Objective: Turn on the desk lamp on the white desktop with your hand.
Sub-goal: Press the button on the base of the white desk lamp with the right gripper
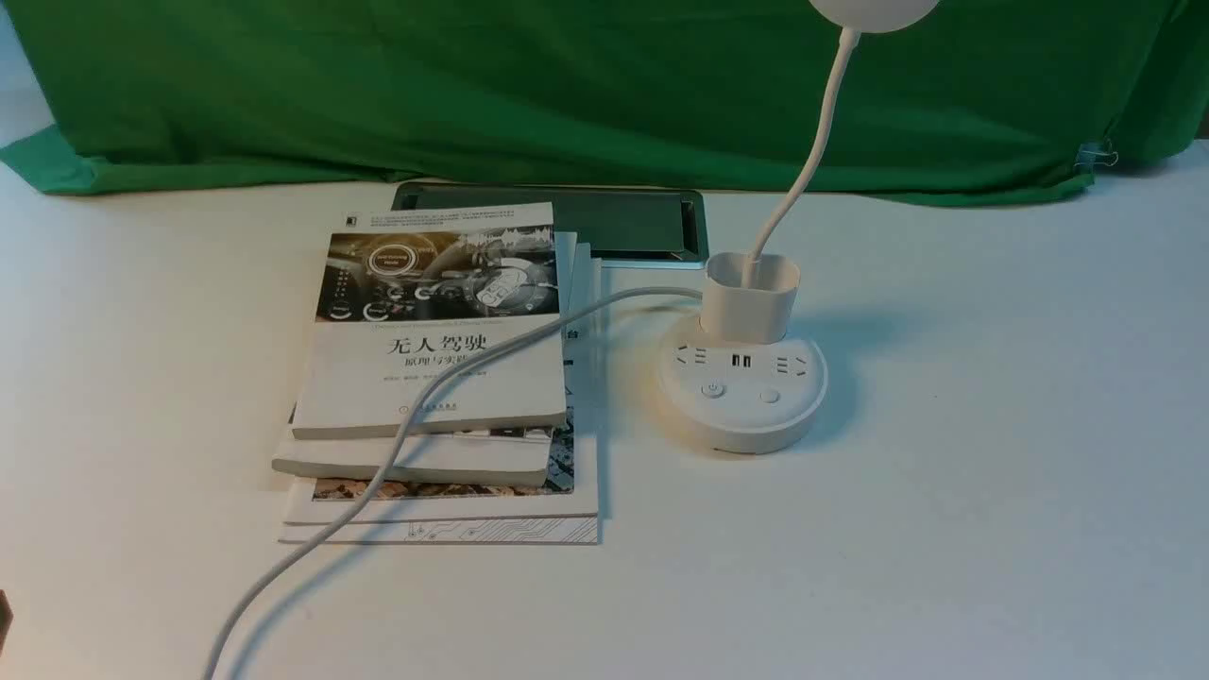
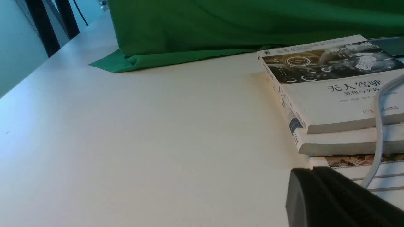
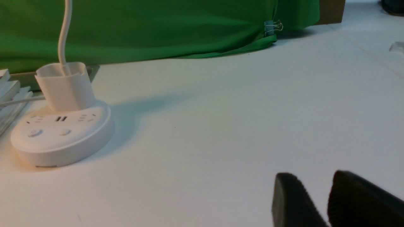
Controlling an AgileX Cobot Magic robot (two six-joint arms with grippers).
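Observation:
The desk lamp stands on the white desktop point(image 1: 945, 529). Its round base point(image 1: 741, 397) carries sockets, USB ports and two buttons point(image 1: 713, 388). A cup holder point(image 1: 751, 297) and a thin gooseneck rise to the head point(image 1: 874, 11), which the top edge cuts off. In the right wrist view the base point(image 3: 61, 138) lies far off to one side of my right hand point(image 3: 315, 179), whose two black fingertips stand slightly apart over bare desktop with nothing between them. My left gripper point(image 2: 311, 170) shows as one dark mass, fingers together, beside the books. Neither arm appears in the front view.
A stack of books point(image 1: 434, 378) lies left of the lamp, with the lamp's white cable point(image 1: 406, 425) running over it toward the front edge. A dark flat panel point(image 1: 614, 222) lies behind the books. Green cloth point(image 1: 567, 85) hangs along the back.

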